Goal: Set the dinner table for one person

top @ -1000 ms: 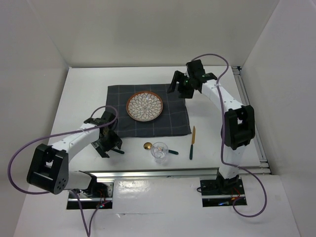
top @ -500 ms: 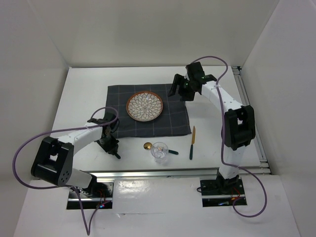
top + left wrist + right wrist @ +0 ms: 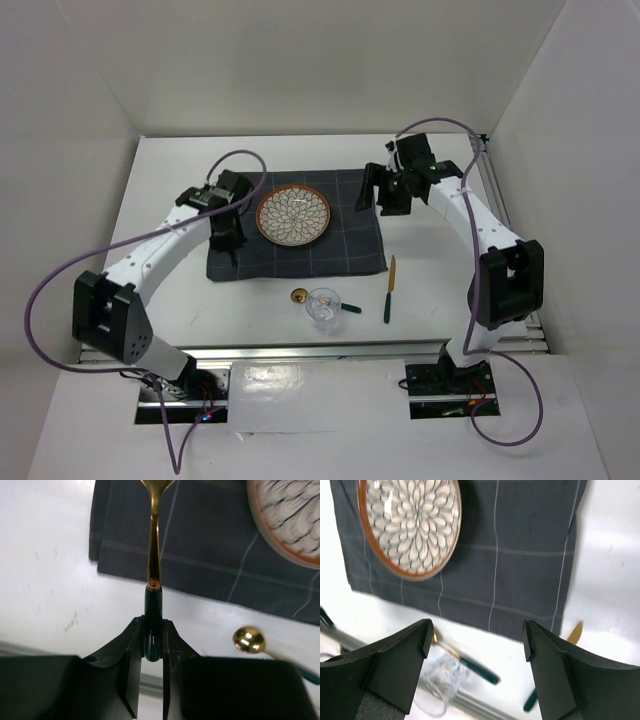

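My left gripper (image 3: pixel 152 630) is shut on the dark green handle of a gold utensil (image 3: pixel 153 570). The utensil's head runs off the top of the left wrist view, above the dark grey cloth (image 3: pixel 200 540). From above, the left gripper (image 3: pixel 228 232) hangs over the cloth's (image 3: pixel 340 250) left part, beside the patterned plate (image 3: pixel 293 215). The right gripper (image 3: pixel 383 195) stands open over the cloth's right edge; nothing lies between its fingers (image 3: pixel 477 640). Everything rests on the white dinner table (image 3: pixel 170 180).
Near the front edge lie a gold spoon (image 3: pixel 299 295) with a green handle, a clear glass (image 3: pixel 322 307) over its stem, and a gold knife (image 3: pixel 390 288) with a green handle. White walls enclose the table. A metal rail runs along the right side.
The left gripper shut on the utensil near the front edge, then lifted it back and over the cloth's left part. The right arm drifted slightly to the right, still open.
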`<act>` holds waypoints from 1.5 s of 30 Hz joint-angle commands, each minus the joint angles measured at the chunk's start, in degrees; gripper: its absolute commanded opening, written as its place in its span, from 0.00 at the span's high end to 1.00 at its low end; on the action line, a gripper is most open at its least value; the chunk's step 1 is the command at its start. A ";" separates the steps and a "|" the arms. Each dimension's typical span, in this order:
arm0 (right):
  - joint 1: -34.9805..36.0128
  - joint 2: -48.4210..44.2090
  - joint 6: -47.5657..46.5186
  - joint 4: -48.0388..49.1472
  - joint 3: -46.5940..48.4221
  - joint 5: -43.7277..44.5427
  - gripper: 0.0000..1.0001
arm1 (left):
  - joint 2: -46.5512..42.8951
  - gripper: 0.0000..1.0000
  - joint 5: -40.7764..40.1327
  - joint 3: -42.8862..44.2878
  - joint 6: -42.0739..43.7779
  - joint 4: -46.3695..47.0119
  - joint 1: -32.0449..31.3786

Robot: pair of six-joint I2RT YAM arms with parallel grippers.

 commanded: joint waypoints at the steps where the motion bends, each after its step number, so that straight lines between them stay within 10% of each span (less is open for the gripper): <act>1: 2.06 -4.04 -4.82 -4.76 -1.33 -1.45 0.16 | 8.65 1.00 -4.73 9.47 13.01 -2.71 0.12; 11: 6.71 -11.25 -8.15 -10.04 -6.42 -2.21 0.16 | 32.90 1.00 -3.24 26.96 20.31 -0.60 3.89; 23: 22.28 -16.18 -2.81 0.05 -18.90 3.03 0.23 | 38.82 1.00 0.81 28.13 21.30 2.66 6.45; 26: 24.65 -16.18 -0.88 2.16 -21.10 5.07 0.23 | 38.21 0.62 0.01 26.99 20.23 2.65 6.45; 31: 27.81 -14.95 0.79 5.95 -24.71 6.47 0.23 | 34.78 0.30 0.01 25.93 19.71 1.95 6.45; 45: 31.51 -13.80 3.44 9.39 -28.75 8.57 0.71 | 17.03 0.25 0.01 28.92 17.42 -6.05 6.45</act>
